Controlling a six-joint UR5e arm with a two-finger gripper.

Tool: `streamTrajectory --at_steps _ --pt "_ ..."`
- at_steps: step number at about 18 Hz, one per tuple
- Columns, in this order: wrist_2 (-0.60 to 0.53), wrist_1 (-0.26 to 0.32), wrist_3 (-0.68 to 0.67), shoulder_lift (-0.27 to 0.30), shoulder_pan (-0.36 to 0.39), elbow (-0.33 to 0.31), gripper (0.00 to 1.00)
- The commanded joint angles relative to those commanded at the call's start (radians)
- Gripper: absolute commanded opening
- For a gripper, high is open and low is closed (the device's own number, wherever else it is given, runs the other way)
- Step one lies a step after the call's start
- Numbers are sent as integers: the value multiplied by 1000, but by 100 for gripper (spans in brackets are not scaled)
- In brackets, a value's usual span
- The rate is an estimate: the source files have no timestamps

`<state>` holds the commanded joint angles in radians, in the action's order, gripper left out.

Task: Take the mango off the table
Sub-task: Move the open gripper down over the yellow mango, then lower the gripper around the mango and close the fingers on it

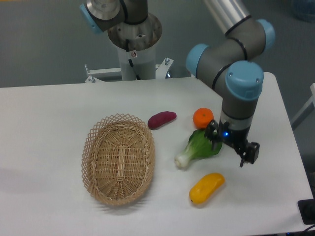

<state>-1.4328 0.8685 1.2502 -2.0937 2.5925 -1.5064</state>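
Near table's (59, 105) front edge, mango (206, 188), long axis diagonal, upper-right to lower-left.

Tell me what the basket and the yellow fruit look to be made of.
Oval tan woven basket: seemingly wicker or rattan, matte, with visible open weave and looped rim. Elongated yellow-orange mango: smooth, slightly glossy skin; real or plastic replica, cannot tell.

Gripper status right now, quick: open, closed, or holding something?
Gripper: open, holding nothing, above the table between the bok choy and the mango.
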Motion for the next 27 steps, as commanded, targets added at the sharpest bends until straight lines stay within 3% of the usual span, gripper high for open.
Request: streamTrajectory --at_steps 4,11,14,27 --pt "0 -78 -11 -63 -35 0 100" --pt "0 -141 -12 -75 -52 -40 100" --pt "2 -160 -11 -75 -54 -67 100" --pt "-9 -184 -6 -108 -74 -83 100"
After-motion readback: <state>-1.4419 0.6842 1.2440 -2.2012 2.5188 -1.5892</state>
